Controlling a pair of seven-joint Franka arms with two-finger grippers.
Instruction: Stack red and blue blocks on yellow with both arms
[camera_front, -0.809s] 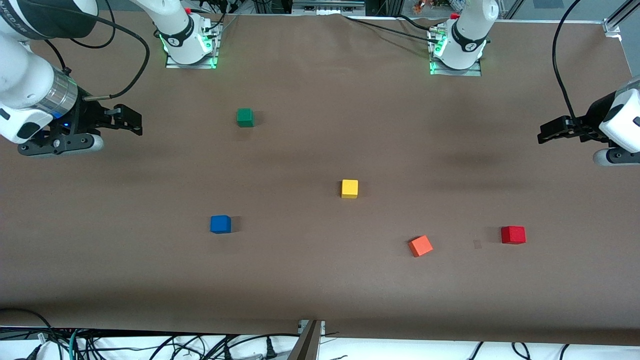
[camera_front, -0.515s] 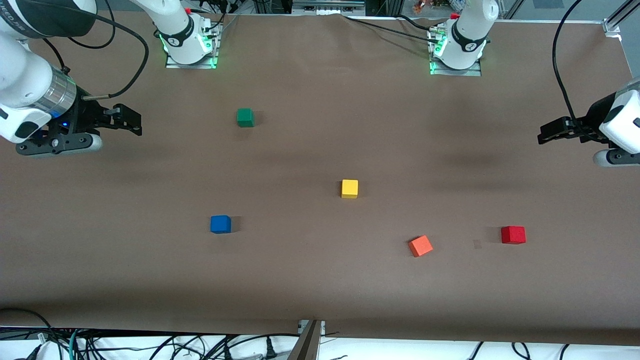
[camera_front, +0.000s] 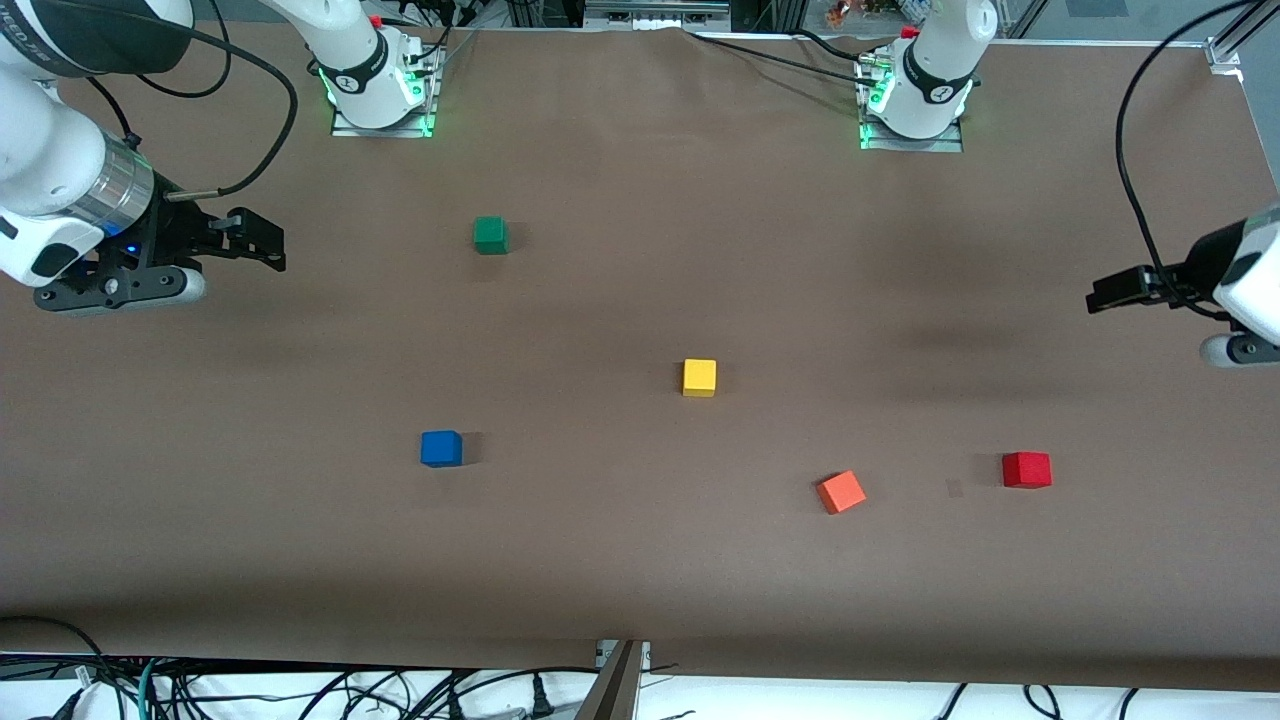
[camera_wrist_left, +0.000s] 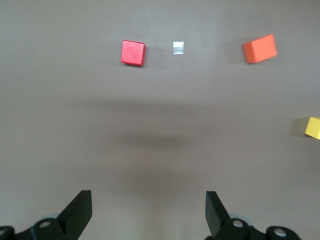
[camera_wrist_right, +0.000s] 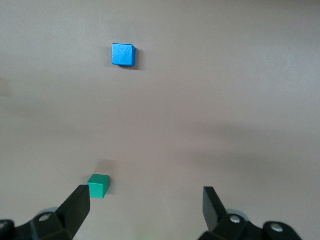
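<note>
The yellow cube (camera_front: 699, 377) sits near the table's middle; its edge shows in the left wrist view (camera_wrist_left: 313, 127). The blue cube (camera_front: 441, 448) lies toward the right arm's end, also in the right wrist view (camera_wrist_right: 123, 54). The deep red cube (camera_front: 1026, 469) lies toward the left arm's end, also in the left wrist view (camera_wrist_left: 133, 52). My left gripper (camera_front: 1105, 295) hangs open and empty above the table's left-arm end (camera_wrist_left: 148, 210). My right gripper (camera_front: 262, 247) hangs open and empty above the right-arm end (camera_wrist_right: 146, 207).
An orange-red cube (camera_front: 841, 491) lies between the yellow and red cubes, nearer the front camera. A green cube (camera_front: 490, 235) lies farther from the camera, toward the right arm's end. A small silvery patch (camera_wrist_left: 178, 47) marks the table beside the red cube.
My left gripper has dropped lower over its end of the table and drawn slightly outward. My right gripper has barely moved. The cubes have not moved.
</note>
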